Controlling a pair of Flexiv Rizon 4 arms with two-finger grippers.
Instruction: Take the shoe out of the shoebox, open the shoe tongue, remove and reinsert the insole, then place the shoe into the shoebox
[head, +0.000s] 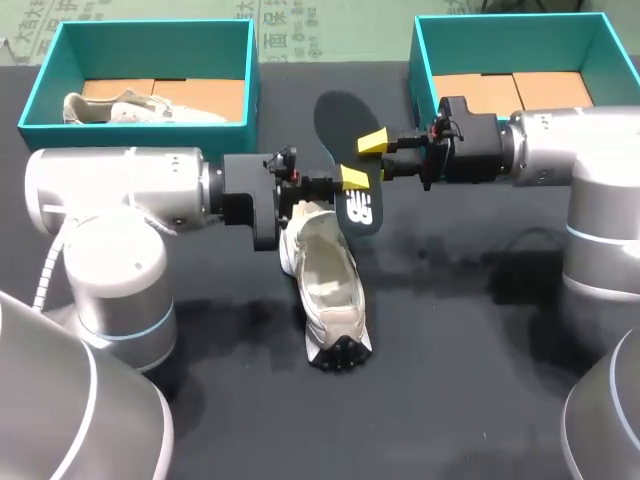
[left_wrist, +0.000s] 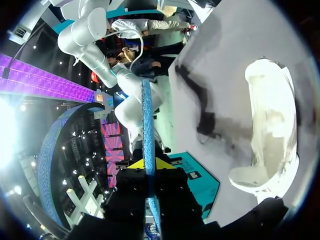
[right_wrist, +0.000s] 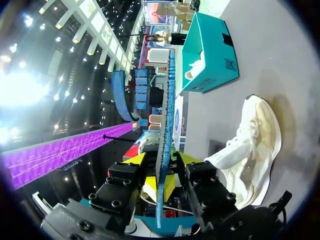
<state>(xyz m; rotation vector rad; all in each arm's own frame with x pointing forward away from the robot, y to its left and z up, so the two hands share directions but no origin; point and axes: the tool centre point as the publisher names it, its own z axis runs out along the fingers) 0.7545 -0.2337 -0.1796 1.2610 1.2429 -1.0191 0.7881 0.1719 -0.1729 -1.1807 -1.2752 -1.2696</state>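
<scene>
Both claws are holding a dark insole (head: 336, 122) on edge above the black counter (head: 480, 380). The left claw (head: 353, 179) is pinching its lower part and the right claw (head: 373, 142) is pinching it just above, each with fingers closed narrowly on it. The cream shoe (head: 326, 275) is lying on the counter directly beneath the insole and the left claw, outside both teal shoeboxes (head: 500, 28)

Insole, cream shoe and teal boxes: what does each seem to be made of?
The black foot-shaped insole looks like foam with a matte fabric top; its edge is thin and blue. The cream sneaker seems soft mesh textile, creased, over a black rubber-like sole. The left teal shoebox and the right teal shoebox look like printed cardboard: brown flaps show inside.
</scene>
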